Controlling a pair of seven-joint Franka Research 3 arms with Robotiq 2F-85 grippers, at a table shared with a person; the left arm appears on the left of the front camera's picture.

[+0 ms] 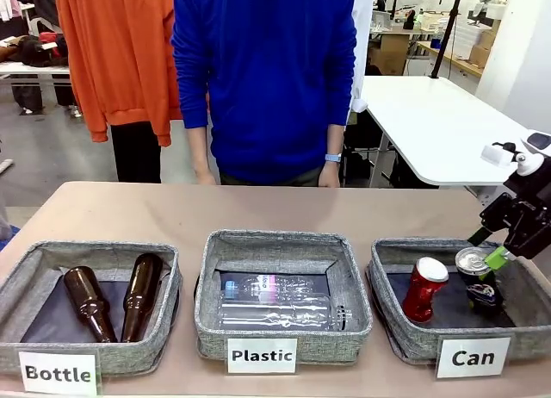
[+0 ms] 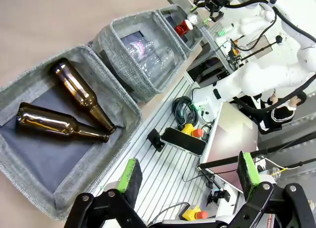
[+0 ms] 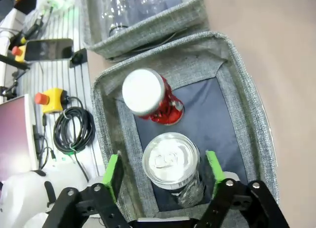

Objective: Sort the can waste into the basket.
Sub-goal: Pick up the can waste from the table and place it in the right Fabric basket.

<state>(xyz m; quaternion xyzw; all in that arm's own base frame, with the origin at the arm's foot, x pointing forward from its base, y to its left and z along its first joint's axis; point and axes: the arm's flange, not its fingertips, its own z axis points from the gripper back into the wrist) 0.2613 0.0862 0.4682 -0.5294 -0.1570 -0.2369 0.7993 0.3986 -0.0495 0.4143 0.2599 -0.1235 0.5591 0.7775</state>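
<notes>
Your right gripper point(image 3: 163, 171) sits just over the basket point(image 1: 392, 333) marked "Can", at the right end of the tabletop. Its green pads point(image 3: 114, 172) stand on both sides of the black can point(image 3: 171, 164), with small gaps showing. So the fingers look let go, not squeezing. The black can stands upright inside the basket, near its right wall. The red can point(image 1: 424, 288) leans beside it, closer to the middle of the basket. Both cans look to be in the right place, so the sorting step seems about done.

Next, you will likely want to lift the right gripper straight up. Go slowly so a pad does not bump the black can and tip it.

Your left gripper point(image 2: 190, 181) hangs with its fingers spread wide, holding nothing, above the near edge by the basket with the brown bottles point(image 2: 79, 92).
</notes>
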